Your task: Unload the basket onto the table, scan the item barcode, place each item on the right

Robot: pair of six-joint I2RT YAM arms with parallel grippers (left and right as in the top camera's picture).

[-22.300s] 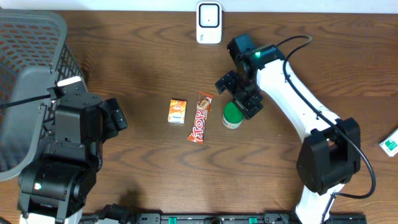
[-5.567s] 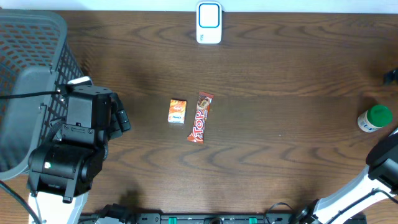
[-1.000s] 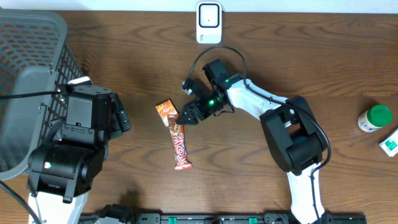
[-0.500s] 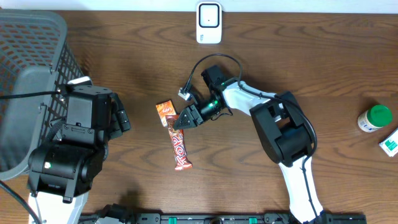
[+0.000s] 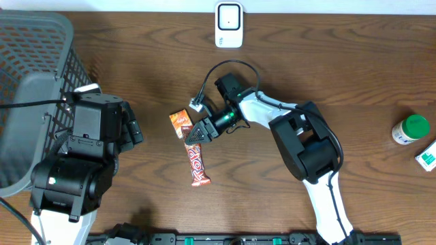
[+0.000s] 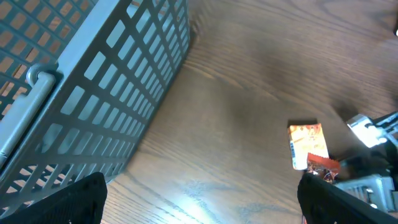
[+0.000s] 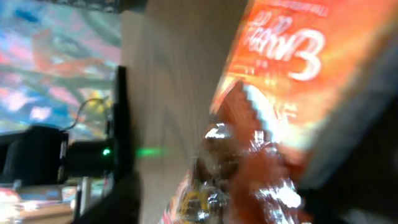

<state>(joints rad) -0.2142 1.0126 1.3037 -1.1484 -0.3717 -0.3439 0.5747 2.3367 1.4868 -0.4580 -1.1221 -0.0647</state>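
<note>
A red candy bar (image 5: pixel 197 162) lies lengthwise on the wood table, with a small orange box (image 5: pixel 180 120) just beyond its top end. My right gripper (image 5: pixel 197 133) is low over that top end. In the right wrist view the shiny wrapper (image 7: pixel 249 180) sits between the dark fingers (image 7: pixel 109 199), close to the right one, with bare table showing beside the left one. The orange box (image 7: pixel 292 56) lies just past it. The white scanner (image 5: pixel 229 25) stands at the far edge. My left gripper (image 6: pixel 199 211) hangs open and empty, and its view shows the box (image 6: pixel 309 144) and bar tip (image 6: pixel 323 167).
A grey mesh basket (image 5: pixel 34 47) fills the left side, close to my left arm (image 5: pixel 82 156). A green-capped bottle (image 5: pixel 411 129) and a small white-green box (image 5: pixel 427 158) lie at the right edge. The right arm stretches across the table's middle.
My right gripper has slid well left and down onto the candy bar's top end, and its jaws have narrowed around it. The left arm has not moved.
</note>
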